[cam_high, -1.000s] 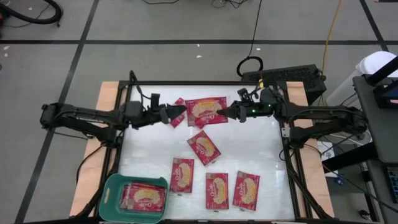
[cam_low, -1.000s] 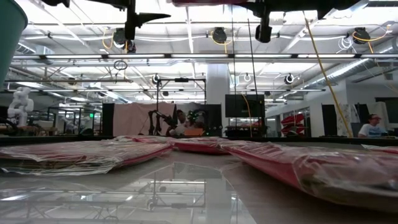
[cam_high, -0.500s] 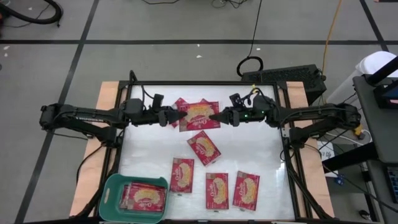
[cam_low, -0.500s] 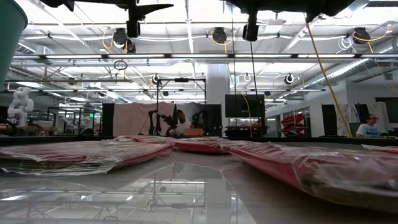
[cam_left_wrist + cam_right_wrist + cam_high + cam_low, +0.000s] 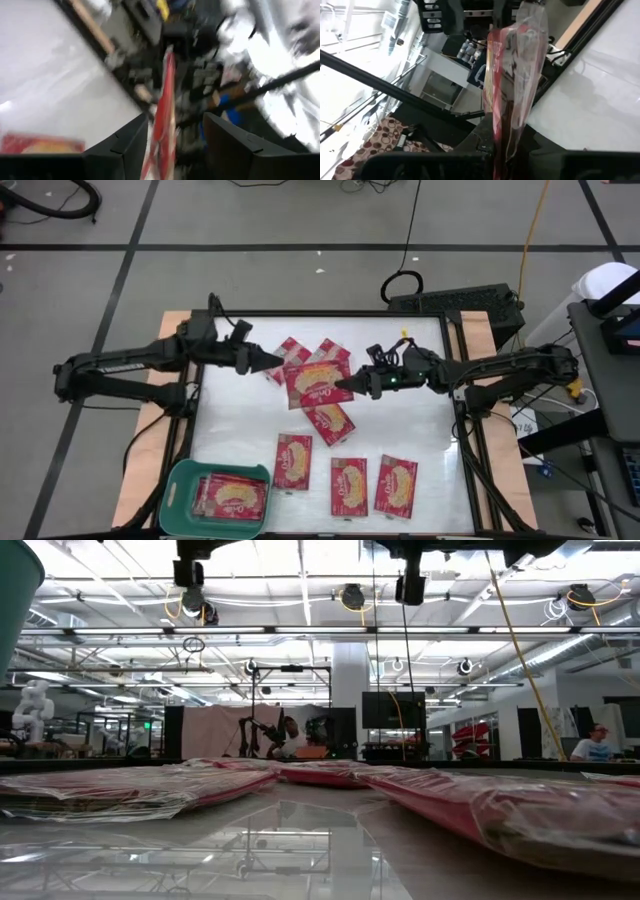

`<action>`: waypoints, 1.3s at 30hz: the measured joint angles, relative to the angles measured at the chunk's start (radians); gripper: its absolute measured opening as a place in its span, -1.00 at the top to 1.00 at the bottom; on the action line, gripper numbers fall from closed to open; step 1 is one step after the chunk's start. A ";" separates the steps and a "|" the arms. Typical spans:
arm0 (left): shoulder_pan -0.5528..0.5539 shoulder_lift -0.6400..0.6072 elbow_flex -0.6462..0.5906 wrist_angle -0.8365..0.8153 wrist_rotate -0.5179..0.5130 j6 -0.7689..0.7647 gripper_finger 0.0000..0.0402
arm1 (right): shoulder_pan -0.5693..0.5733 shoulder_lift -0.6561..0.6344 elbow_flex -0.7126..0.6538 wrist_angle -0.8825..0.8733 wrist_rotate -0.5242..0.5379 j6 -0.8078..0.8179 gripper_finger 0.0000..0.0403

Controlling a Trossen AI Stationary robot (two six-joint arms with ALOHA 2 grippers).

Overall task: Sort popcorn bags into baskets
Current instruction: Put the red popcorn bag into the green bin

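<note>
My right gripper (image 5: 342, 384) is shut on a red popcorn bag (image 5: 318, 383) and holds it above the middle of the table. My left gripper (image 5: 272, 361) is level with the bag's left end and is open. In the left wrist view its fingers (image 5: 131, 142) stand on either side of the bag's edge (image 5: 163, 107), with a gap on both sides. Two more bags (image 5: 287, 352) lie flat under and behind the held one, and another (image 5: 332, 423) lies just nearer. The teal basket (image 5: 180, 480) stands at the near left corner with bags (image 5: 232, 498) inside. My right gripper pinches the bag's right-hand end (image 5: 336, 383) between its two fingers, coming level from the table's right. In the right wrist view the bag (image 5: 512, 75) sticks out beyond the fingers, seen edge-on. It is lifted clear of the table and of the bags below.
Three bags (image 5: 292, 460) (image 5: 348, 485) (image 5: 396, 485) lie in a row near the front edge. In the low view, bags (image 5: 120, 790) (image 5: 500, 810) lie flat in the foreground. Wooden rails (image 5: 172, 340) border the white tabletop. Bare surface lies at the left and right.
My right gripper has carried the bag toward the table's left and near edges, from the far middle to above the centre. My left gripper has drawn back a little toward the table's left edge, its arm swinging toward the far side.
</note>
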 joint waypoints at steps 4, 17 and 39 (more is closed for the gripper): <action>0.029 0.058 0.095 -0.155 0.081 0.090 0.09 | 0.016 0.040 0.020 0.002 0.000 0.000 0.93; 0.060 0.082 0.201 -0.260 0.071 0.215 -0.05 | 0.038 0.094 0.106 0.057 0.137 -0.103 0.93; -0.057 0.071 0.199 -0.180 -0.169 0.165 0.19 | 0.038 0.129 0.106 0.208 0.324 -0.147 0.93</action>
